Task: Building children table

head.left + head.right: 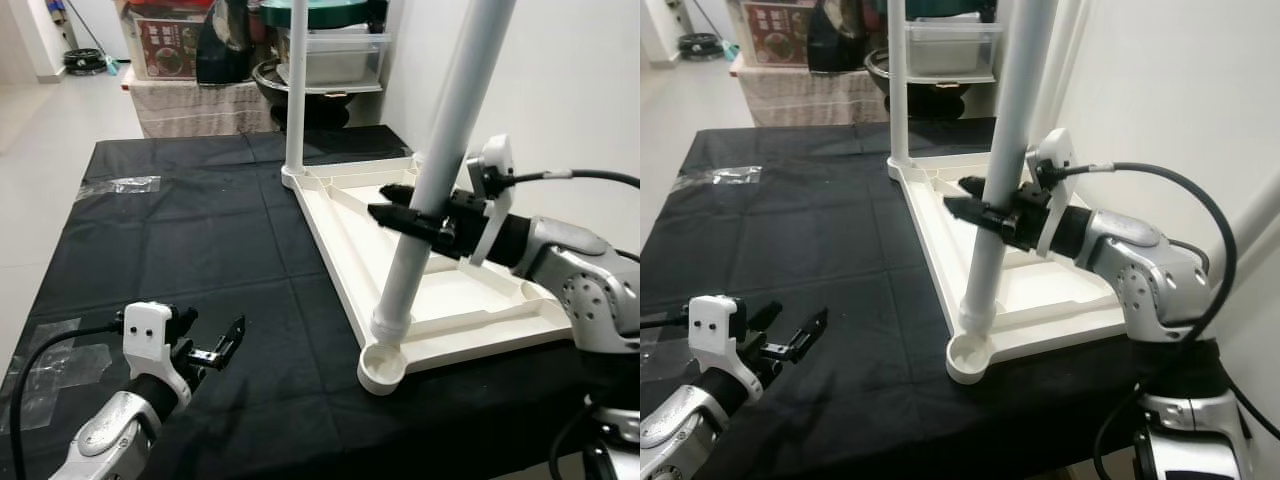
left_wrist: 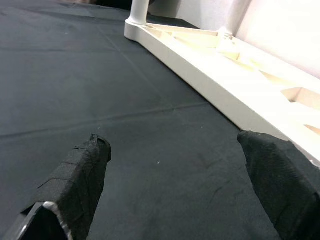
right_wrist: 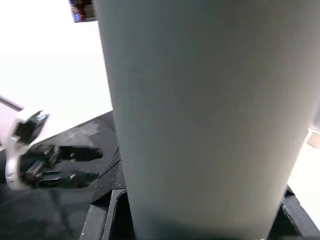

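The white plastic rectangular tabletop (image 1: 470, 300) lies upside down on the worktop draped in black cloth (image 1: 200, 240), at its right side by the wall. One white round leg (image 1: 296, 90) stands upright in the far corner socket. The right tool (image 1: 400, 213) is clenched on a second white tubular leg (image 1: 440, 150), which leans, its foot at the near corner socket (image 1: 383, 366).

Risks: the lean suggests the leg is not fully seated; pressing off-axis could jam it or slide the tabletop. The near corner sits close to the worktop's front edge, so a shove could carry it over.

Room: the white wall (image 1: 1160, 90) crowds the right arm. The left tool (image 1: 212, 352) hangs released above open cloth, free to brace the tabletop.
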Available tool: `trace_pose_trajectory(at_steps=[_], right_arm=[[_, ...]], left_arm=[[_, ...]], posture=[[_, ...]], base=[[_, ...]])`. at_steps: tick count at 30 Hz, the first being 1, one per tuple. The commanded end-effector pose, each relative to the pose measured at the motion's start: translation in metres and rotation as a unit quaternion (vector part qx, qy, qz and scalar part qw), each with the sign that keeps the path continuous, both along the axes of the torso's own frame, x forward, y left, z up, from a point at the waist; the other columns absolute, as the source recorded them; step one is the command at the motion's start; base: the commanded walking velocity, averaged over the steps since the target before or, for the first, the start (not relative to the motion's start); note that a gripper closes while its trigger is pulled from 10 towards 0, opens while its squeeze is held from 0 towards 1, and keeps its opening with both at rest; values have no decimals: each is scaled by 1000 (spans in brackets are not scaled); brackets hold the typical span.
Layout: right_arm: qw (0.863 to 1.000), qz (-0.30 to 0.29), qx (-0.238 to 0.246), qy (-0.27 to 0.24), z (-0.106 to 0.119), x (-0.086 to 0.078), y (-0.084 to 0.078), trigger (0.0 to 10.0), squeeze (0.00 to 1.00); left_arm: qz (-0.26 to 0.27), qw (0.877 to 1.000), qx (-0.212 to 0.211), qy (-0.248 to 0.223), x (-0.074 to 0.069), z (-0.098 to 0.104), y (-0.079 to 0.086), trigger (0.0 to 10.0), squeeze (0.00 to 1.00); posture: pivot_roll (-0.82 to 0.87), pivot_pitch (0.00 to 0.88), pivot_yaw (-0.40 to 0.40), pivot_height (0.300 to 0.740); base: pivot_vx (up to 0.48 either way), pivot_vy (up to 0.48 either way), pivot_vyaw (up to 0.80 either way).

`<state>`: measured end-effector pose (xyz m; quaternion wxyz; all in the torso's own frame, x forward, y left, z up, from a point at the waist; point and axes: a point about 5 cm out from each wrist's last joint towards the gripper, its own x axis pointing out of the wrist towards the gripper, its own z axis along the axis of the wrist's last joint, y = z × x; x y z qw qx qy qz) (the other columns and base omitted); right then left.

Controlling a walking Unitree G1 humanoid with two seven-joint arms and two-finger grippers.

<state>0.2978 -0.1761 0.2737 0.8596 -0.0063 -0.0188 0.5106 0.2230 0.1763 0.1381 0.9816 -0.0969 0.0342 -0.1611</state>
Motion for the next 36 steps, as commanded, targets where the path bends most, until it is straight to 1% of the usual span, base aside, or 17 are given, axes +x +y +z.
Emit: trace_pose_trajectory(at_steps=[1, 2, 3, 4, 6, 11, 16, 21, 22, 23, 24, 26, 29, 32, 33, 35, 36], right_arm=[[1000, 21, 2, -6, 2, -5, 2, 10000, 0], [1000, 21, 2, -6, 2, -5, 2, 10000, 0], [999, 42, -1, -1, 0, -12, 2, 10000, 0], [999, 42, -1, -1, 0, -12, 2, 10000, 0], [998, 69, -9, 14, -10, -22, 3, 10000, 0], [997, 70, -8, 23, -17, -25, 6, 10000, 0], [997, 67, -7, 31, -22, -23, 10, 10000, 0], [998, 44, 1, 38, -26, -13, 13, 10000, 0], [998, 44, 1, 38, -26, -13, 13, 10000, 0], [998, 38, 3, 40, -26, -10, 13, 10000, 0], [998, 18, 13, 53, -29, -2, 11, 10000, 0], [998, 12, 13, 58, -31, 0, 10, 10000, 0], [998, 10, 13, 61, -33, 1, 10, 10000, 0], [996, 9, 16, 86, -43, 1, 6, 10000, 0], [996, 9, 16, 86, -43, 1, 6, 10000, 0], [992, 7, 31, 120, -54, -1, 1, 10000, 0], [992, 7, 31, 120, -54, -1, 1, 10000, 0]], left_arm=[[-1, 1000, 1, 8, -1, -5, 0, 10000, 0], [-1, 1000, 1, 8, -1, -5, 0, 10000, 0], [-1, 1000, 2, 8, 0, -5, 0, 10000, 0], [-1, 1000, 2, 8, 0, -5, 0, 10000, 0], [-2, 1000, 2, 8, 2, -6, 1, 10000, 0], [-5, 1000, 1, 8, 3, -6, 0, 10000, 0], [-6, 1000, 1, 7, 3, -6, -1, 10000, 0], [-5, 1000, 1, 7, 3, -7, 0, 10000, 0], [-5, 1000, 1, 7, 3, -7, 0, 10000, 0], [-5, 1000, 1, 7, 3, -7, 0, 10000, 0], [-5, 1000, 0, 7, 3, -8, -1, 10000, 0], [-6, 1000, 0, 7, 3, -8, -1, 10000, 0], [-6, 1000, -1, 7, 3, -8, -1, 10000, 0], [-5, 1000, 0, 9, 2, -9, 0, 10000, 0], [-5, 1000, 0, 9, 2, -9, 0, 10000, 0], [-4, 1000, 0, 10, 2, -9, 0, 10000, 0], [-4, 1000, 0, 10, 2, -9, 0, 10000, 0]], posture=[[46, 0, -76, 740], [46, 0, -76, 740], [44, 0, -73, 740], [44, 0, -73, 740], [36, 0, -68, 740], [37, 0, -68, 740], [39, 0, -69, 740], [48, 0, -77, 740], [48, 0, -77, 740], [49, 0, -78, 740], [50, 0, -80, 740], [52, 0, -81, 740], [53, 0, -82, 740], [54, 0, -82, 740], [54, 0, -82, 740], [52, 0, -82, 740], [52, 0, -82, 740]], base=[[0, 0, 0], [0, 0, 0], [0, 0, 0], [0, 0, 0], [0, 0, 0], [0, 0, 0], [0, 0, 0], [0, 0, 0], [0, 0, 0], [0, 0, 0], [0, 0, 0], [0, 0, 0], [0, 0, 0], [0, 0, 0], [0, 0, 0], [0, 0, 0], [0, 0, 0]])
